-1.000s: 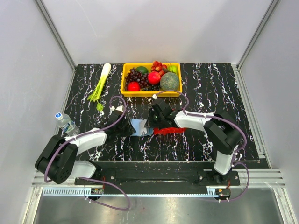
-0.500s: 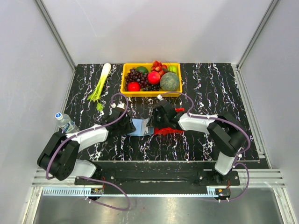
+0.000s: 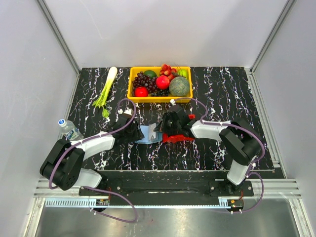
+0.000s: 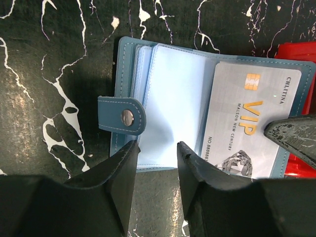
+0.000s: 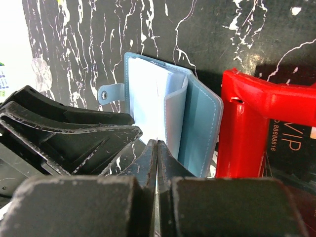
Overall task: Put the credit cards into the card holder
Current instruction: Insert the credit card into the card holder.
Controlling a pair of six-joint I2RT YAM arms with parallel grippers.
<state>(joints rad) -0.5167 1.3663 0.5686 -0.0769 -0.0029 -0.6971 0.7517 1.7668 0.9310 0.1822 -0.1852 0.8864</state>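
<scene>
The blue card holder (image 3: pixel 146 134) lies open on the black marble table between both grippers; the left wrist view shows its pale clear pockets (image 4: pixel 173 98). A grey VIP credit card (image 4: pixel 247 123) lies over its right page. My right gripper (image 5: pixel 156 143) is shut on this card's edge, next to the holder's raised pages (image 5: pixel 197 123). In the top view the right gripper (image 3: pixel 159 129) is at the holder's right side. My left gripper (image 4: pixel 155 148) is open, its fingers at the holder's near edge by the snap tab. A dark card (image 5: pixel 291 143) lies in the red tray (image 5: pixel 252 123).
The red tray (image 3: pixel 178 138) sits just right of the holder. A yellow basket (image 3: pixel 158 98) of fruit stands at the back middle. A leek (image 3: pixel 106 91) lies at the back left. A water bottle (image 3: pixel 70 131) lies at the left edge.
My left gripper has stayed at the holder's left side. My right gripper has barely shifted. The holder has stayed in place.
</scene>
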